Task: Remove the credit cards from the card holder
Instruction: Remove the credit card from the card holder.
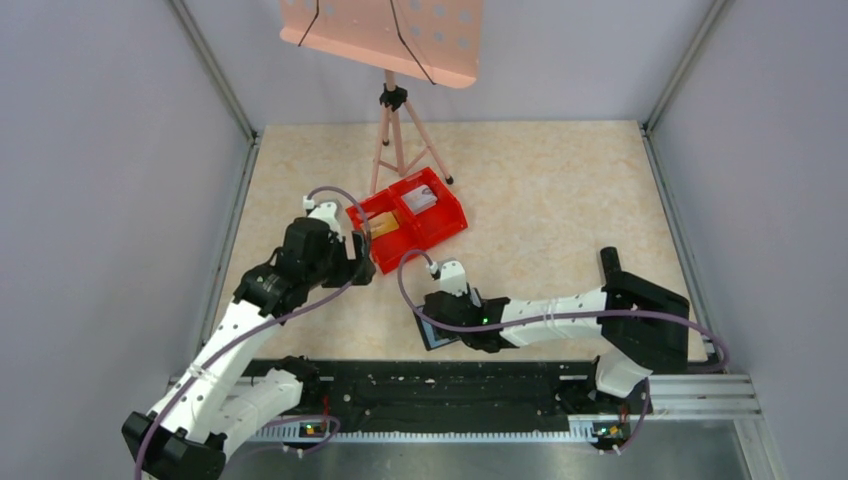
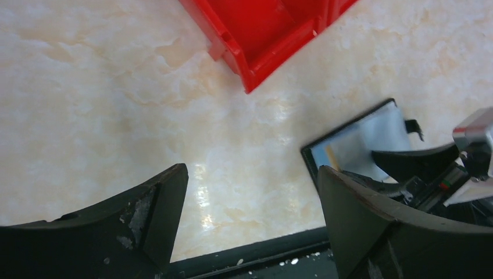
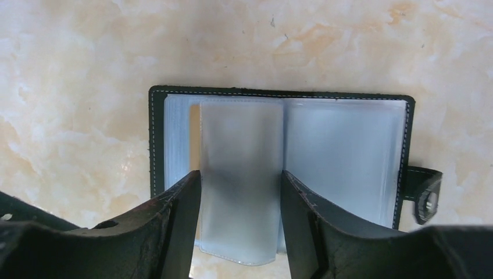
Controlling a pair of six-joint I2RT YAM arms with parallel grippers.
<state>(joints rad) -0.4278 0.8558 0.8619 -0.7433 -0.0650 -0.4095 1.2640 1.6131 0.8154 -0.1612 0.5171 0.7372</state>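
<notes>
The black card holder (image 3: 156, 145) lies open on the table, its greyish see-through pockets up and its side tab (image 3: 427, 195) at the right. One loose pocket sleeve (image 3: 241, 174) stands between my right gripper's fingers. A thin tan card edge (image 3: 195, 145) shows beside that sleeve. My right gripper (image 3: 241, 180) is open, its fingers on either side of the sleeve; from above it (image 1: 434, 313) covers most of the holder (image 1: 436, 340). My left gripper (image 2: 250, 171) is open and empty above bare table, just left of the holder (image 2: 354, 142) and near the red bin's corner (image 1: 362, 268).
A red two-compartment bin (image 1: 450, 222) stands behind the grippers, with a tan card (image 1: 384, 226) in its left compartment and a pale one (image 1: 421, 199) in its right. A tripod stand (image 1: 395, 130) with a pink plate is at the back. A black rail (image 1: 450, 385) runs along the near edge.
</notes>
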